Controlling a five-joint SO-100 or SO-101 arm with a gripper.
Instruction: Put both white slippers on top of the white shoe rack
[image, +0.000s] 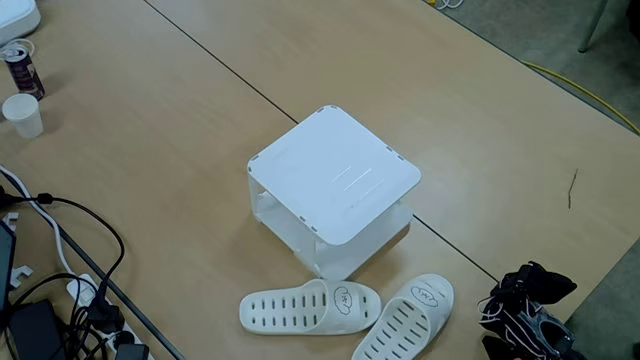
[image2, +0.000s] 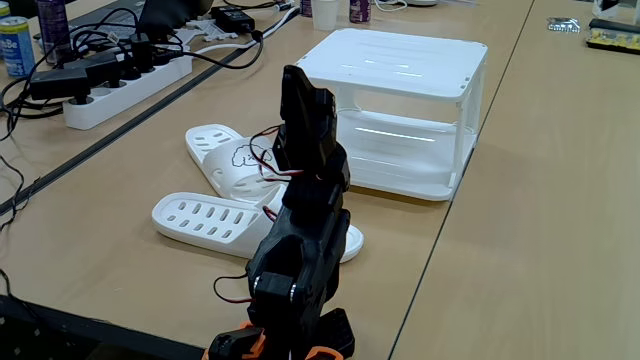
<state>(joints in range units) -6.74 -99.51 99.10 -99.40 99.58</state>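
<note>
White slotted plastic slippers (image: 345, 310) beside boxy, flat-topped shoe rack (image: 335, 178)

2 white slippers (image: 311, 306) (image: 405, 318), 1 white shoe rack (image: 334, 187), 1 paper cup (image: 23, 115), several cans (image: 22, 68), 1 power strip (image2: 125, 85).

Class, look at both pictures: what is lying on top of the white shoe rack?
Nothing lies on the flat top of the boxy white plastic shoe rack. Both white plastic slotted slippers are on the wooden table beside it. The folded black robot arm hides part of the rack's lower shelf.
</note>
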